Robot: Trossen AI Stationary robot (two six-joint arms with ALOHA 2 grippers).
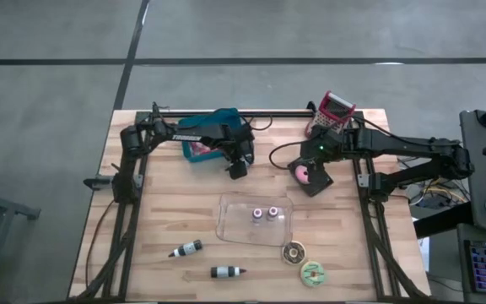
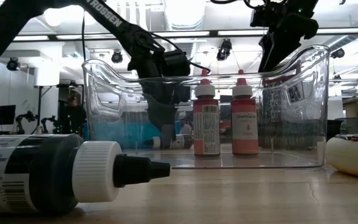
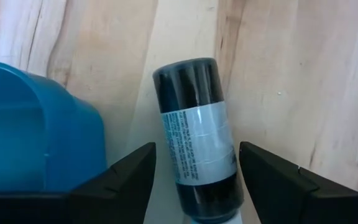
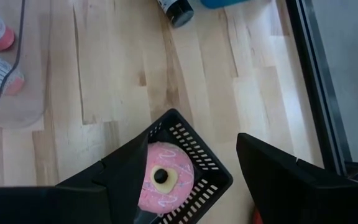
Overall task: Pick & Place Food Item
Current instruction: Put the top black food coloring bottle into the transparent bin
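Dark labelled bottle (image 3: 199,140) lies between open left hand (image 3: 194,180).

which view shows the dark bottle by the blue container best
The left wrist view: the dark bottle with a pale label lies on the wood between the open left gripper fingers, beside the blue plastic container. The right wrist view catches only its end. In the high view the arm mostly hides it; the low view shows it partly, through the clear bin.
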